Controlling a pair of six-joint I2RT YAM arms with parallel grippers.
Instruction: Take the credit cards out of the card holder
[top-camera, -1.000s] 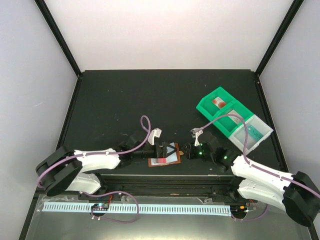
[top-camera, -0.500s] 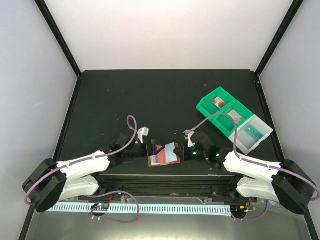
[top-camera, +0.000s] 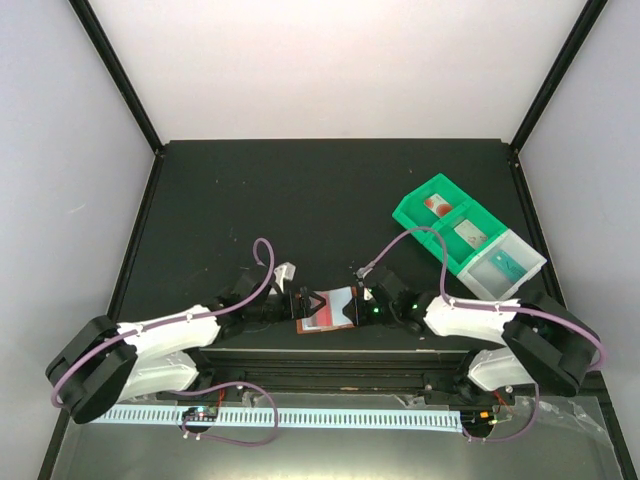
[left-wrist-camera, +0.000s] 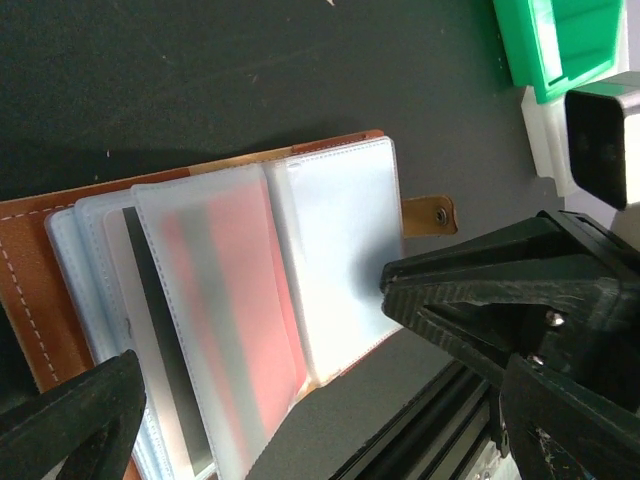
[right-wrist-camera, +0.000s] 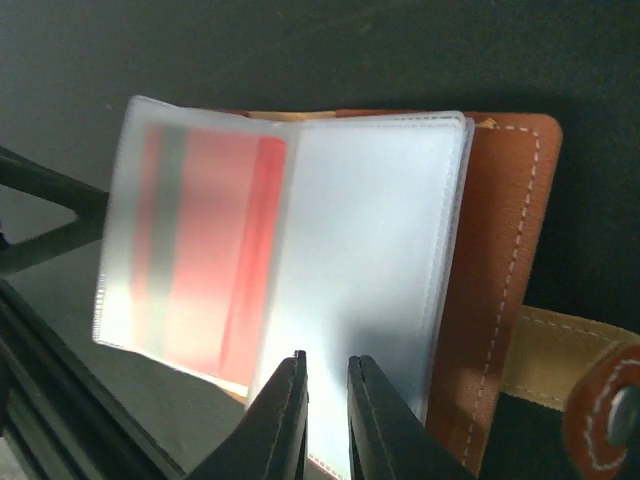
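The brown card holder (top-camera: 328, 309) lies open near the table's front edge, its clear sleeves fanned out. It also shows in the left wrist view (left-wrist-camera: 30, 270) and the right wrist view (right-wrist-camera: 510, 250). A red credit card (left-wrist-camera: 240, 290) sits inside one sleeve and shows in the right wrist view (right-wrist-camera: 215, 250) too. My left gripper (top-camera: 299, 303) is open wide at the holder's left edge, with one finger (left-wrist-camera: 70, 420) over the leather. My right gripper (right-wrist-camera: 327, 358) is almost shut, with a narrow gap, its tips on an empty sleeve page. It also shows in the top view (top-camera: 365, 304).
A green compartmented tray (top-camera: 440, 215) with clear bins (top-camera: 505, 268) stands at the back right. A white card with a red blot (top-camera: 437, 204) and a pale card (top-camera: 470, 235) lie in it. The holder's snap tab (left-wrist-camera: 430, 215) points toward the right arm. The table's front rail is just below the holder.
My right gripper has moved left onto the holder's sleeves. My left gripper has drawn back to the holder's left edge. The sleeve pages have lifted and fanned.
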